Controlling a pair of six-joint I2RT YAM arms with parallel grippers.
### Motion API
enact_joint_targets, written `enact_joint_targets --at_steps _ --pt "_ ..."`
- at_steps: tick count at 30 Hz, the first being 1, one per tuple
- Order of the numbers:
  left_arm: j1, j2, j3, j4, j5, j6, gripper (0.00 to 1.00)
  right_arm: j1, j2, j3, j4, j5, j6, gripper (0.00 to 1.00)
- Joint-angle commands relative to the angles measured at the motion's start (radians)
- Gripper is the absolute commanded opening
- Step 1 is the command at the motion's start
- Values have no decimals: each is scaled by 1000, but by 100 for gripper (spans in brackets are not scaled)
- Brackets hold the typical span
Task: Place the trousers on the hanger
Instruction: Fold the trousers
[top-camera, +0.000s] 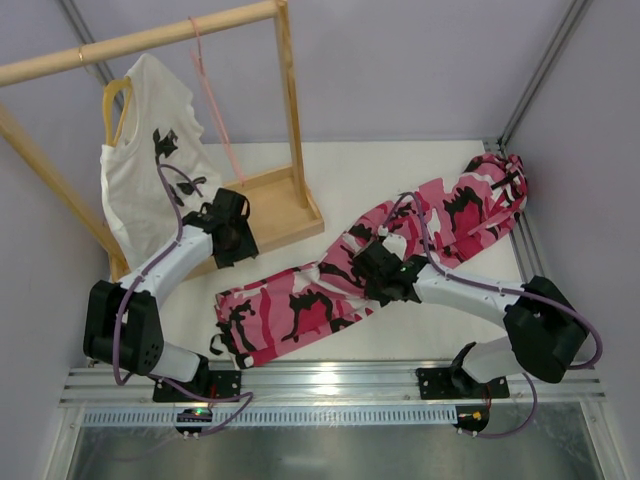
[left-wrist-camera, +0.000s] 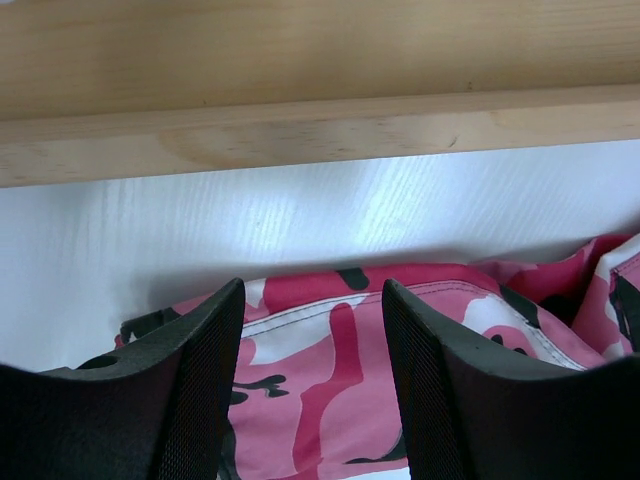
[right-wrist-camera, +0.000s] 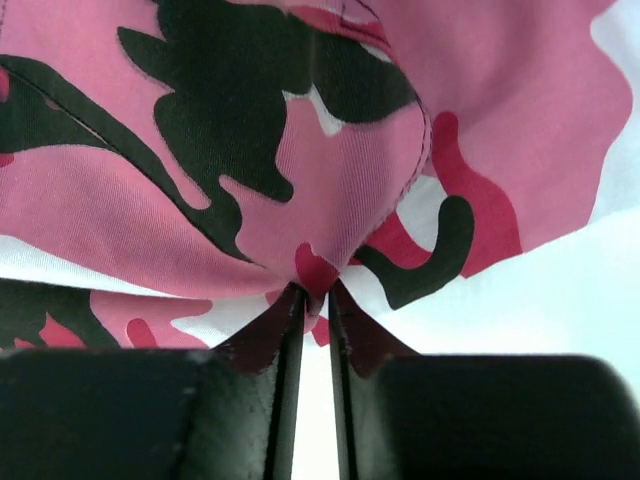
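Trousers (right-wrist-camera: 330, 190) caught in a small fold right between the tips of the right gripper (right-wrist-camera: 315, 292), jaws almost shut on the cloth, more pink and black cloth bunched up just past them. Only a thin bit held, by the look of it, so likely to slip: squeeze firm and lift slow and straight up, no yanking. Over at the left gripper (left-wrist-camera: 312, 295), jaws wide apart and holding nothing, the edge of the trousers lying just below and between them on the white table (left-wrist-camera: 300, 210). Just past those jaws, the wooden base (left-wrist-camera: 300, 130) of the rack (top-camera: 290, 100). Best to bring the left jaws down over that edge and close on it too, to lift both ends together with no dragging. Far up beyond the left jaws, the thin pink hanger (top-camera: 212, 100) on the wooden rail (top-camera: 140, 40), beside a white T-shirt (top-camera: 140, 180). Mind the rack base on the way up. Then lay the middle of the legs over the hanger.
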Motion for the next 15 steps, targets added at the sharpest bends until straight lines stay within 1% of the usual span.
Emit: enact_joint_targets --at_steps 1,5,7,9,11,12,14,15 --pt "5 -35 0 -41 -73 21 58 -5 -7 36 63 23 -80 20" --pt "5 -42 -9 -80 -104 17 58 3 -7 105 -17 -5 -82 32" --pt "8 -56 -29 -77 -96 2 58 26 -24 135 -35 -28 -88 37" --pt "16 -59 -46 -71 -50 -2 58 53 -64 155 -21 -60 -93 42" --pt "40 -55 -55 -65 9 -6 58 108 -89 158 38 -75 -113 43" --pt "45 -53 -61 -59 25 -5 58 132 -98 152 114 -100 -143 44" --pt "54 -44 -68 -58 53 -2 58 200 -83 155 195 -114 -211 44" --pt "57 -39 -68 -61 76 0 58 221 -58 146 241 -149 -305 43"
